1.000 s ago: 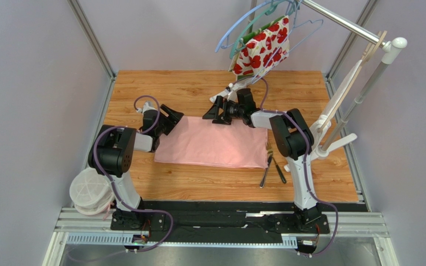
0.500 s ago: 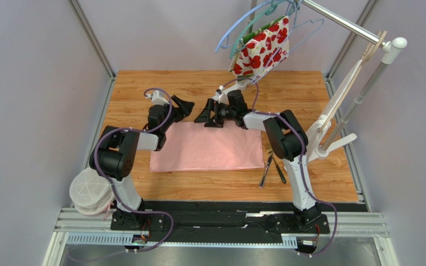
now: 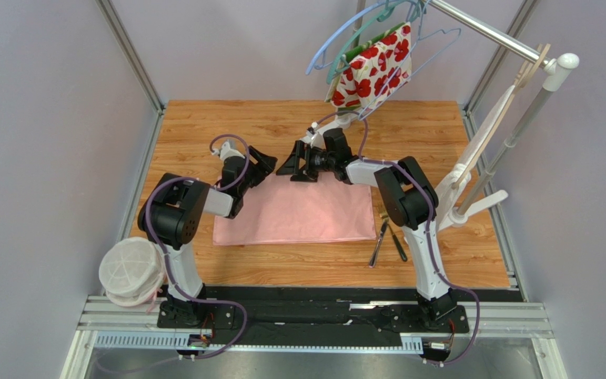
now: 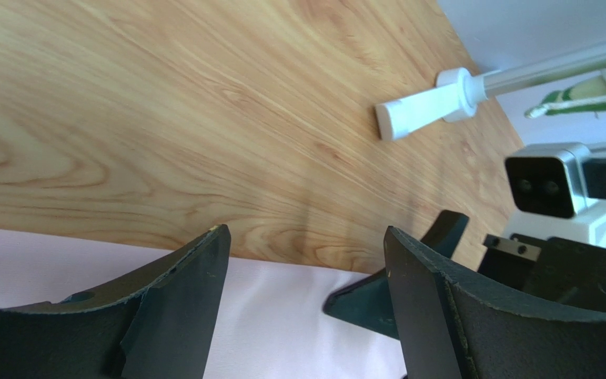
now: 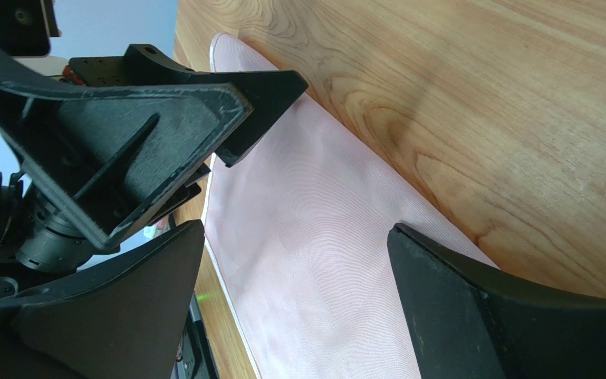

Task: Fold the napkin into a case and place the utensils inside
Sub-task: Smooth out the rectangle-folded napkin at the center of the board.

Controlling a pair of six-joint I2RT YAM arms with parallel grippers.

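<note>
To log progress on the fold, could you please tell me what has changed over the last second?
The napkin slid slightly left and toward the arms, lying squarer. The left gripper shifted slightly along its far edge, beside the right gripper, which edged left. Both jaws stayed open, holding nothing. The utensils did not move.

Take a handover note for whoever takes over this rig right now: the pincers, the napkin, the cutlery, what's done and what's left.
Pincers: left pincer open and empty, at the far edge of the napkin; right pincer open and empty, facing it at the same edge.
Things: napkin lies flat as a wide pink rectangle on the table. The fork and the darker piece lie on the table by its right edge.
Done: napkin laid out flat.
Left: fold it into a case, then put both pieces inside.
</note>
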